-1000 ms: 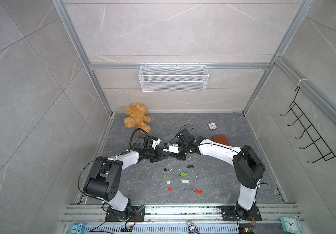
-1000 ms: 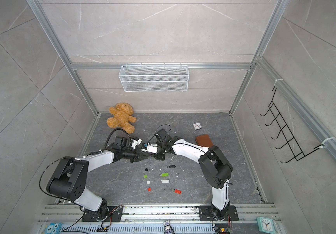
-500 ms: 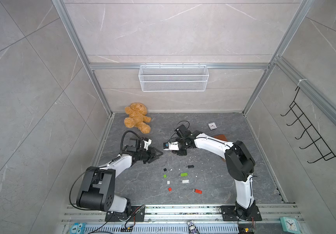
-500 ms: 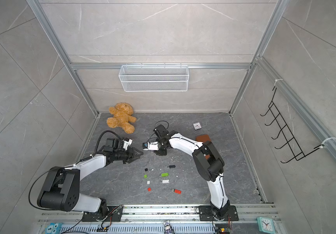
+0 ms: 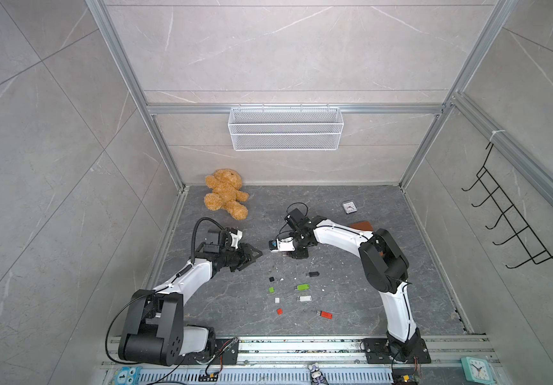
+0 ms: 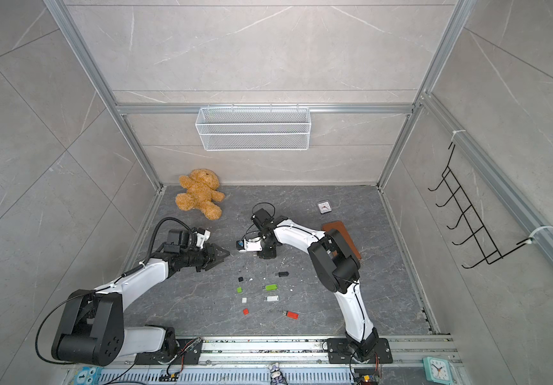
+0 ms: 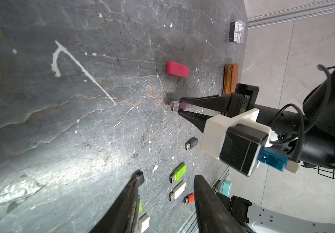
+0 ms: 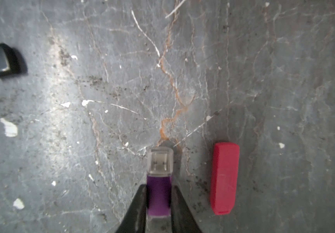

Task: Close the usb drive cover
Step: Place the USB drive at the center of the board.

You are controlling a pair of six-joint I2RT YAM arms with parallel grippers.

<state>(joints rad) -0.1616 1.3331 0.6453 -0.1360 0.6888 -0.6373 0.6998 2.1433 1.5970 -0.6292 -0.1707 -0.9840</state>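
Observation:
A purple usb drive with its clear cover seated over the plug lies between my right gripper's fingers, low over the dark floor. Both fingers touch the purple body. The left wrist view shows the same drive pinched at the right gripper's tips. In both top views the drive is hidden under the right gripper. My left gripper stands open and empty a short way to the left.
A red capped drive lies beside the purple one. Nearer the front lie loose black, green, white and red drives with several separate caps. Behind are a teddy bear, a brown wallet and a small clock.
A second ago both grippers met at mid-floor. The left gripper has since pulled back to the left, open and empty. The right gripper has carried the purple drive back and down toward the floor.

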